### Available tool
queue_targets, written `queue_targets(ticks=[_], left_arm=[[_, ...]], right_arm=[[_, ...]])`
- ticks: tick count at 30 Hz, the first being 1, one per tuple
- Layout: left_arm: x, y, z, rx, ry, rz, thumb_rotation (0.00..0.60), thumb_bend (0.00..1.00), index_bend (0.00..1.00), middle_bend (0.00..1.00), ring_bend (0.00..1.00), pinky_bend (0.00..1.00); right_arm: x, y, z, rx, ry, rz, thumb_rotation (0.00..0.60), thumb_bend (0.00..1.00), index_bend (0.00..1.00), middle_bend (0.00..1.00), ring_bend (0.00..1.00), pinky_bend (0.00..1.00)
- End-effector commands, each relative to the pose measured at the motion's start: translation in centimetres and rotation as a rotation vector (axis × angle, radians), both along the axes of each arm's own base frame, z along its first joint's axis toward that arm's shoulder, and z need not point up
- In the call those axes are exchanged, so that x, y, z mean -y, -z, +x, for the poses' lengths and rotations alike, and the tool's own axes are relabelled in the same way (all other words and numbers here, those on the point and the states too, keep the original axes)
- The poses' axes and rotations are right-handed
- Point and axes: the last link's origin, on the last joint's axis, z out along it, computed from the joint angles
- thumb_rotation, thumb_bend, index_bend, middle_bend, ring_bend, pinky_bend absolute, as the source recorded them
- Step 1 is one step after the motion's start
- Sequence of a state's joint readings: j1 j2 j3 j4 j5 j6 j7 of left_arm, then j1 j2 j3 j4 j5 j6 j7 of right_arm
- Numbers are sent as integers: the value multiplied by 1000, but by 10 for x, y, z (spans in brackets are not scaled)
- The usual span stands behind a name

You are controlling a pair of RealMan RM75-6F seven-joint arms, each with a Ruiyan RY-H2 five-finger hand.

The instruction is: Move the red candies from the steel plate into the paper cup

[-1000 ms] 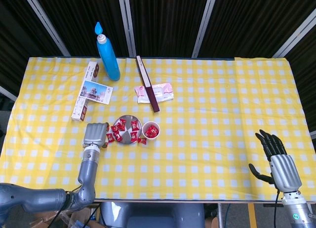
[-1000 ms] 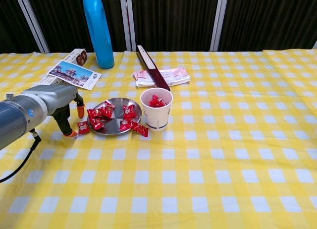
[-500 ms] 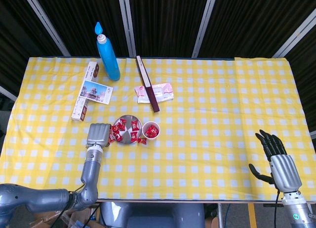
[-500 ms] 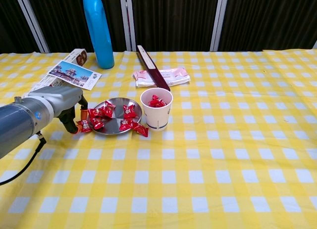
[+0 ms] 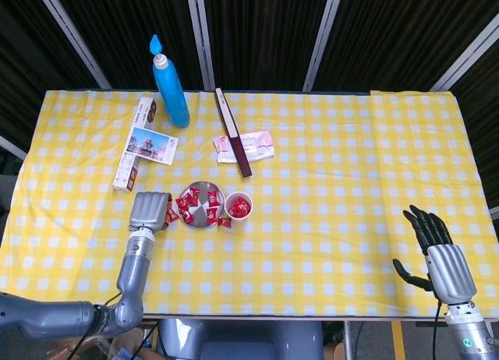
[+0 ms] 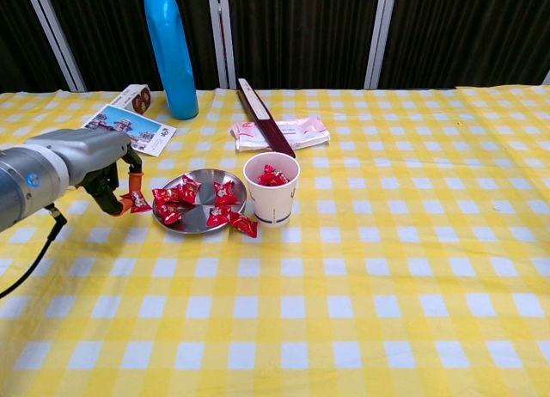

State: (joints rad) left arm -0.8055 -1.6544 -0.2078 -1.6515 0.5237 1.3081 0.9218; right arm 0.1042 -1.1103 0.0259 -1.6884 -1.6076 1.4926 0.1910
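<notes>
Yellow checked cloth [image 6: 361,268]. Left hand [image 6: 110,175] pinches one red candy [image 6: 137,202] just left of plate [image 6: 199,225]; cup [image 6: 271,189] sits beyond the plate, more candies [image 6: 225,193] between. Right hand [image 5: 437,247] idle, fingers apart. Risks: thin pinch slips mid-carry; hand clips cup rim, tipping it.

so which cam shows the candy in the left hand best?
Chest view: the left hand pinches a red candy in profile, clear of the steel plate. Head view shows the hand from above, partly hiding the candy.
</notes>
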Motion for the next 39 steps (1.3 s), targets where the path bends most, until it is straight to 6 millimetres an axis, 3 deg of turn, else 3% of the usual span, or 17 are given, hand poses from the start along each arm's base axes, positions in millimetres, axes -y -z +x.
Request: queue_targets(ticks=[1,6,11,15,20,29,34,39], left_arm=[[-1,-19,12,39,40,25,600,448,514,943,999,1000],[-9,-26,44,97,116,40,600,448,512,942,999,1000],[-17,-17,77,124,188,35,600,445,507,937,998,1000],[-22,-3,98,132,227,11,600,442,506,934,998,1000],[-22,28,129,95,291,-47,600,429,505,933,998,1000],[-22,41,135,61,284,-72,600,333,465,916,991,1000],[-23,27,133,105,280,-42,600,253,437,908,988,1000],[-27,3,124,150,270,4,600,236,406,850,976,1000]], right_arm=[[0,0,0,-1,0,1,600,387,0,0,0,0],[0,1,0,-2,1,0,600,388,0,0,0,0],[0,0,-1,1,3,-5,600,387,0,0,0,0],[1,-1,-1,4,5,-5,600,388,0,0,0,0],[2,-2,-1,10,6,-4,600,387,0,0,0,0],[1,-3,-1,13,2,-5,600,388,0,0,0,0],[1,-3,-1,13,1,-5,600,387,0,0,0,0],[1,-2,-1,8,1,-3,600,388,0,0,0,0]])
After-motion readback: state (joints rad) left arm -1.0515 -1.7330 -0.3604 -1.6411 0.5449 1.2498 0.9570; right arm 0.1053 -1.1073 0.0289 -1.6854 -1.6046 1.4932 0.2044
